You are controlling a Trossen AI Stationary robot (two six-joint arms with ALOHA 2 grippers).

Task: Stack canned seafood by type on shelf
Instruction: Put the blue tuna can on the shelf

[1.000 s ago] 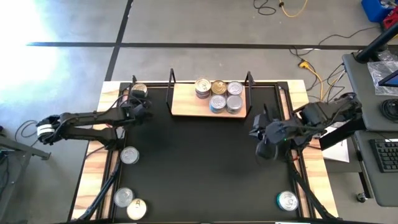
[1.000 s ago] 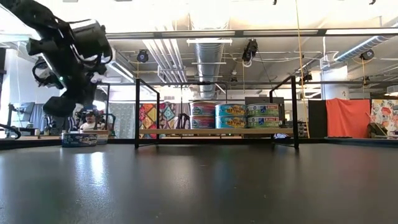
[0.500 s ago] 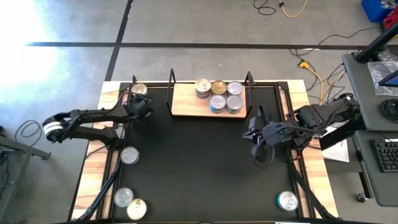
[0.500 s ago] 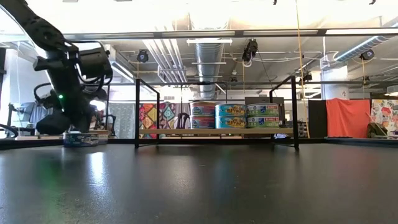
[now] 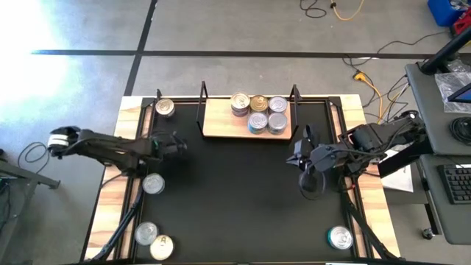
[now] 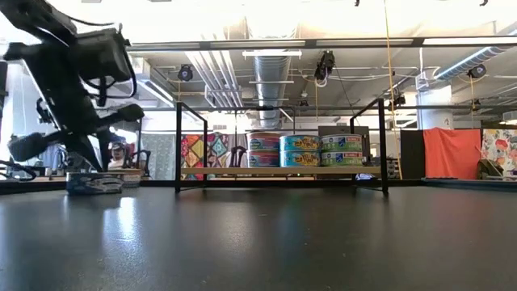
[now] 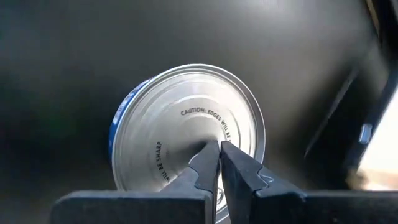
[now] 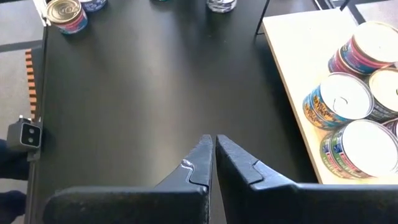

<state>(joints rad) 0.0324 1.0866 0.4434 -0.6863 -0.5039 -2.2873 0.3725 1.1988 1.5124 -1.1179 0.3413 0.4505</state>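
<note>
The left wrist view shows the left gripper [image 7: 219, 155], fingers together, over a tin [image 7: 186, 134] lying lid-up. The right gripper [image 5: 308, 179], also closed, hangs near the shelf [image 5: 221, 124].

Stacked tins [image 5: 258, 112] on shelf [image 5: 218, 125]

floor [image 5: 243, 29]: grey concrete, black tape line | ceiling duct [image 6: 271, 73] (bare metal) | orange curtain [image 6: 452, 153] | desk with keyboard [image 5: 458, 182]
</note>
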